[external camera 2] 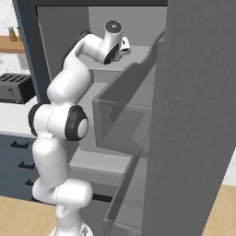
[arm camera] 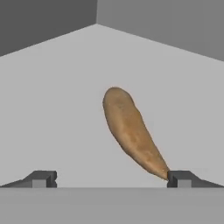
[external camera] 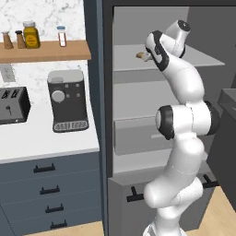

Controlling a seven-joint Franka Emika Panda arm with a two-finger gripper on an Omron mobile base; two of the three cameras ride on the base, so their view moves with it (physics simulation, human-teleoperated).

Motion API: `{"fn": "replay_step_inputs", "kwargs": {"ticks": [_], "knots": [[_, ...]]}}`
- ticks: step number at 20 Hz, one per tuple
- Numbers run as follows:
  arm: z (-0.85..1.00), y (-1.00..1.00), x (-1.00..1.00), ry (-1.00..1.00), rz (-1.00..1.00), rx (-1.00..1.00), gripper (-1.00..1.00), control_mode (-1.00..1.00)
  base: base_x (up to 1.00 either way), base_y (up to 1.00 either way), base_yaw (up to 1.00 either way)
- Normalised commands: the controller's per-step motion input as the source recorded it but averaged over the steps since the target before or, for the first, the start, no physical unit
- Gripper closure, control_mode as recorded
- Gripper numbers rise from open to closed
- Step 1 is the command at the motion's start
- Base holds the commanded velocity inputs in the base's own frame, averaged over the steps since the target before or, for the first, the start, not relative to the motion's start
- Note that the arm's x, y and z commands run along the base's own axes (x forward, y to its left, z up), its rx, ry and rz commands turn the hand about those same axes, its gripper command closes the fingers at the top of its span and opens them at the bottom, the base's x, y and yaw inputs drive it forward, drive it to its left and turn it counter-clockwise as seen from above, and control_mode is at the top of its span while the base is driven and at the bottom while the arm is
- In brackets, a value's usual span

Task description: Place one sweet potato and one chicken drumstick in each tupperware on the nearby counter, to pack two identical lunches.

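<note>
We see our claw [arm camera: 111, 179] spread wide and empty over a pale grey fridge shelf [arm camera: 52, 109]. A smooth tan-brown sweet potato [arm camera: 131, 131], blunt at its far end, lies ahead between the fingers, its tapered tip at the right fingertip [arm camera: 180, 178].

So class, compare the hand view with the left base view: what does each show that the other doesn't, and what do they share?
Hand view: the open claw, fingertips apart, with the sweet potato's tapered end at one tip, and the shelf's back corner. Left base view: the white counter with a coffee machine and toaster, a wooden shelf of bottles, and the drawers. Both: the sweet potato on the grey shelf.
</note>
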Motion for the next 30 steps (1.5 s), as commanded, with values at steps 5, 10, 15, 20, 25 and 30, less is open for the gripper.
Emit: {"fn": "replay_step_inputs", "kwargs": {"ticks": [5,10,15,20,25,30], "knots": [[-0.01,0.00,0.44,0.09,0.07,0.00,-1.00,-1.00,0.00,0.00,0.00],[-0.05,0.00,0.43,0.07,0.08,0.00,-1.00,-1.00,0.00,0.00,0.00],[-0.11,0.00,0.37,0.03,0.07,-0.03,-1.00,-1.00,0.00,0.00,0.00],[-0.51,0.00,0.10,0.00,0.05,-0.14,1.00,-1.00,0.00,0.00,0.00],[-1.00,0.00,-0.27,0.07,0.01,-0.24,1.00,-1.00,0.00,0.00,0.00],[-1.00,-0.36,-0.59,-0.04,0.00,-0.12,1.00,-1.00,0.00,0.00,0.00]]}}
